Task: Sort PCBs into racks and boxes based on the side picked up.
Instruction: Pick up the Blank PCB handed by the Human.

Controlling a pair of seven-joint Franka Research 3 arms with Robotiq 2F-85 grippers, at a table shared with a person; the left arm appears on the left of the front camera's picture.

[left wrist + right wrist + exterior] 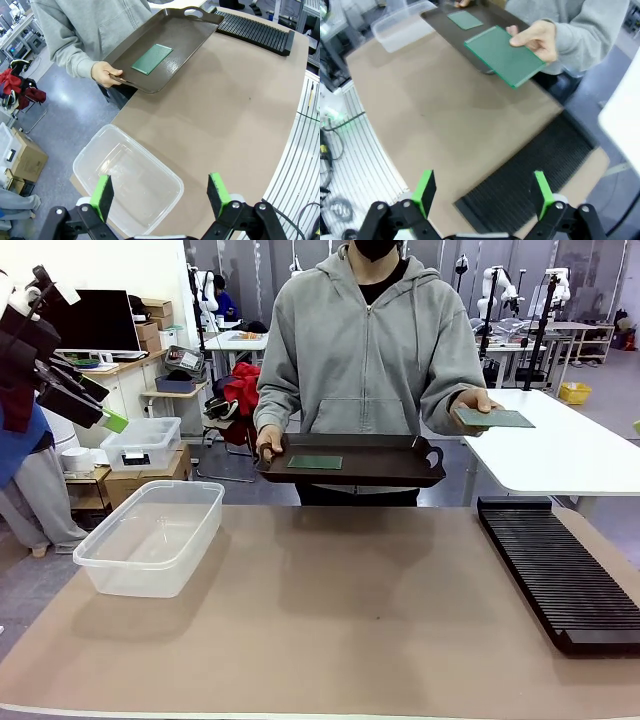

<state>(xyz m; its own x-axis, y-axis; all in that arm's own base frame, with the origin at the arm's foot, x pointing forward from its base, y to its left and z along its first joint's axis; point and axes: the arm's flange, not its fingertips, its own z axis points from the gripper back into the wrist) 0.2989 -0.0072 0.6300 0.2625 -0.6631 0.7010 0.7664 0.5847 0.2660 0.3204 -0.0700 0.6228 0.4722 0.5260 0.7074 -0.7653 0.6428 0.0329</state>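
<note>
With left hand (160, 194) and right hand (484, 186) wide open and empty, take the thin, probably light, stiff PCB (505, 55) the person (590, 25) holds out by its free edge; second PCB (152, 59) lies on the tray (192, 32).

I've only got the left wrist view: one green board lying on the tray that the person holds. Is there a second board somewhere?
Observer: Yes. The person's other hand holds a second PCB out flat, beside the tray.
Operator: Is the right end effector near it?
Observer: Not touching. The right end effector hangs open above the rack, the PCB ahead of it.
Operator: How does my left arm look from the front?
Observer: The left end effector is raised high, up and left of the tub.
</note>
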